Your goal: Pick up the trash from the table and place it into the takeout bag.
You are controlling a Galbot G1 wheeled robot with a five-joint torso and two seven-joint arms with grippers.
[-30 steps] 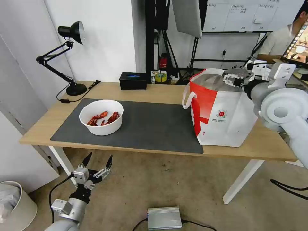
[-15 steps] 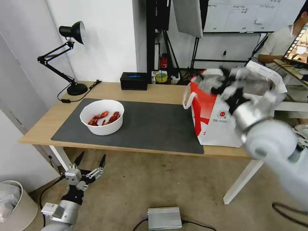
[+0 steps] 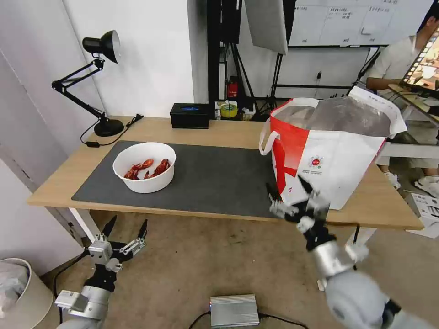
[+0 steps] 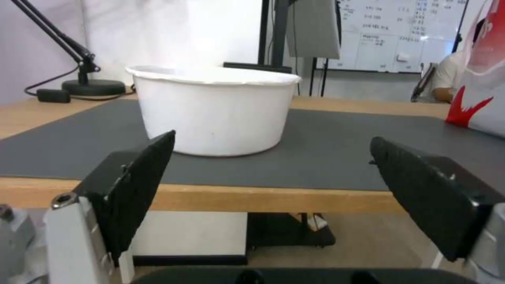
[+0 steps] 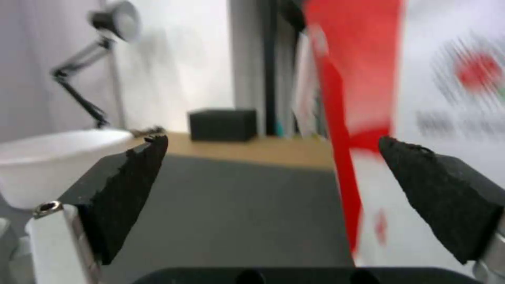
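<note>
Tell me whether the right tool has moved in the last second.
Yes. The right tool has dropped from above the takeout bag rim to low in front of the table edge, open.

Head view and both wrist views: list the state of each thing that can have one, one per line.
bowl of crayfish: upright on the grey mat, uncovered, ungripped.
takeout bag: standing on the table, mouth open.
desk lamp: off.
left tool: open, empty, in front of the table's edge.
right tool: open, empty, by the bag's front.

bowl [image 3: 144, 173] left on mat [image 3: 215, 180], takeout bag [image 3: 327, 155] right
</note>
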